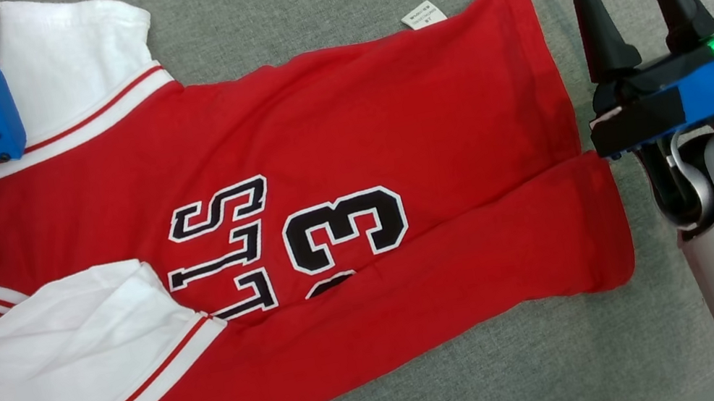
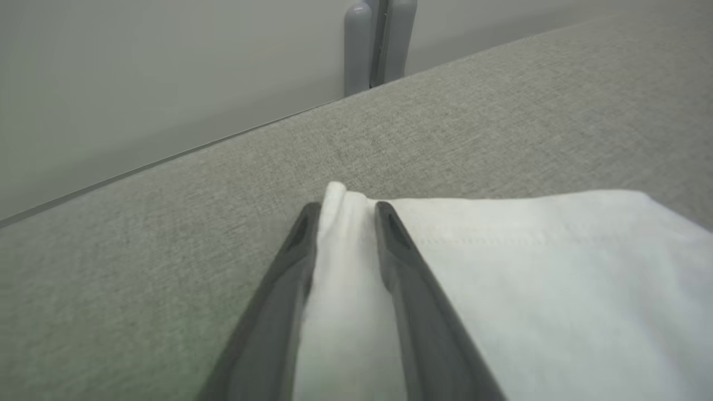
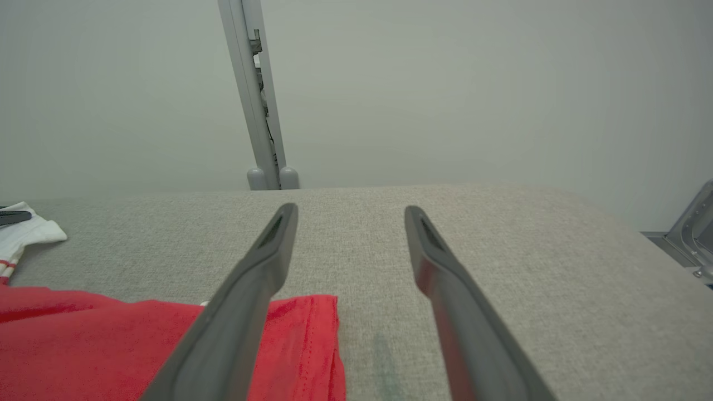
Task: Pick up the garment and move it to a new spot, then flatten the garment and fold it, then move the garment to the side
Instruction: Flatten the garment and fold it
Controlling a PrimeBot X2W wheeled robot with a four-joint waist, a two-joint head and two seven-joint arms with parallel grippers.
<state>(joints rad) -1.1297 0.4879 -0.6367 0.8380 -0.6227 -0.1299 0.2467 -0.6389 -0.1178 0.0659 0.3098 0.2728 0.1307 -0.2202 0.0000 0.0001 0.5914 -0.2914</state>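
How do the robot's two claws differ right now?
The left gripper has a ridge of the white sleeve pinched between narrow-set fingers; the right gripper stands wider, holding nothing. The left is over cloth, the right over bare grey surface beside the red hem. Both have long dark fingers.

A grey woven-fabric bench (image 3: pixel 501 250) runs back to a plain pale grey wall (image 3: pixel 445 83), a slim grey metal post (image 3: pixel 256 94) standing at its far edge.

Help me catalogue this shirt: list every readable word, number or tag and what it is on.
"LLS": black, white-edged letters on the red garment, sideways; anything further is covered by the fold.
"3": same garment; a further character beside it is mostly covered.
White tag: print too small to read.
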